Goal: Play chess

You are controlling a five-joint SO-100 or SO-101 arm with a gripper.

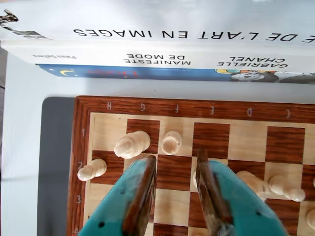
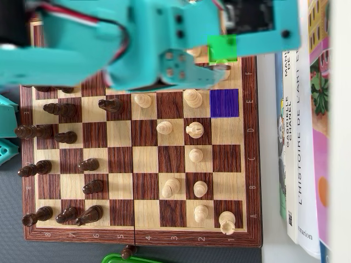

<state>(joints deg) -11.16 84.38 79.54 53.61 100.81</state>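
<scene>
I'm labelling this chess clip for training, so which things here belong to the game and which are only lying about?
Part of the job:
chessboard
light pieces
dark pieces
gripper, jaws apart over the board
blue-marked square
green-marked square

Just lying about:
stacked books beside the board
green object at the bottom edge of the overhead view
</scene>
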